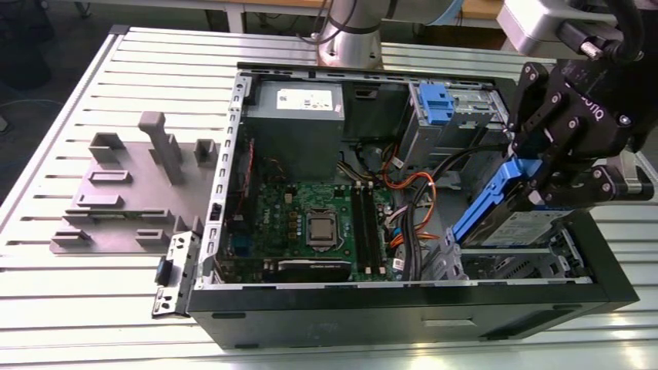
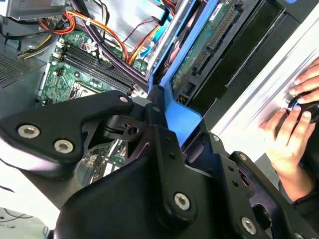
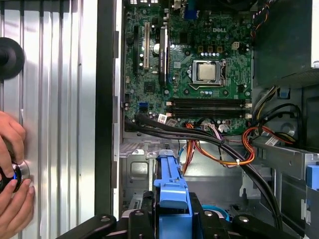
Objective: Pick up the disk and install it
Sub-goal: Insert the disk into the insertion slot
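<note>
Over the drive bay [image 1: 504,266] at the exterior view's right, the end effector [image 1: 543,189] holds the disk [image 1: 522,227] at a tilt. The disk's blue rail slopes down toward the bay, and its lower end is close above it. The bay sits in a corner of the open computer case [image 1: 411,308], which lies on the slatted counter [image 1: 62,116]. I judge the tilt is meant to lead the lower end into the bay's mouth first. The motherboard [image 1: 308,223] and the grey power supply [image 1: 298,104] lie well apart from the disk, toward the exterior view's left.

In the second wrist view, the end effector is clamped narrow on the blue end tab of the disk [image 2: 209,40]. The disk's green circuit-board side and connector edge point away toward the case. Gripping by the tab leaves the rails free to slide. Beside the case, a person's hand [image 2: 289,134] rests on a dark round object on the counter.

In the first wrist view, the blue tab sits between the black fingers [image 3: 204,221], and the disk points at the grey metal bay. A bundle of cables [image 3: 219,144] crosses between the bay and the motherboard, near the disk's path.
</note>
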You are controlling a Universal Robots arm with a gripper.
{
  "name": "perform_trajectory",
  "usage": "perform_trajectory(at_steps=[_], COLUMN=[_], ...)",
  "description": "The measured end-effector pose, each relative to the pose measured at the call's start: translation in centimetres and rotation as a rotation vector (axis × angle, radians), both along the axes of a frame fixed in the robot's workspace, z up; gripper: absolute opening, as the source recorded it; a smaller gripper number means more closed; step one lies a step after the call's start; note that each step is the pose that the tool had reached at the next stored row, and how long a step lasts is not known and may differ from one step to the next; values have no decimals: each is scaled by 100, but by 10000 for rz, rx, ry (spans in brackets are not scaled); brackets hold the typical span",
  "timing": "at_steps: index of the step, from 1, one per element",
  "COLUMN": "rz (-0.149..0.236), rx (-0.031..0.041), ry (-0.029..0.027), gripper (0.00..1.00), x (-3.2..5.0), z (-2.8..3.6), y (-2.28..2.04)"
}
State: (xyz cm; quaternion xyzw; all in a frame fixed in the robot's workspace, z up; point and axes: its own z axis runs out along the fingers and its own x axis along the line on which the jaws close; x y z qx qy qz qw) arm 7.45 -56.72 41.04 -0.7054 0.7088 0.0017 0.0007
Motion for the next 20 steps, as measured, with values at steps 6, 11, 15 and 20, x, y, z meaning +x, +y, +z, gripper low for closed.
perform_trajectory(at_steps=[6, 11, 15, 20], rz=[0, 0, 0, 0], rx=[0, 1, 1, 0], ry=[-2, -3, -2, -2], gripper=[36, 36, 36, 36], x=[0, 0, 0, 0], z=[-23, -49, -76, -122], y=[0, -1, -1, -1])
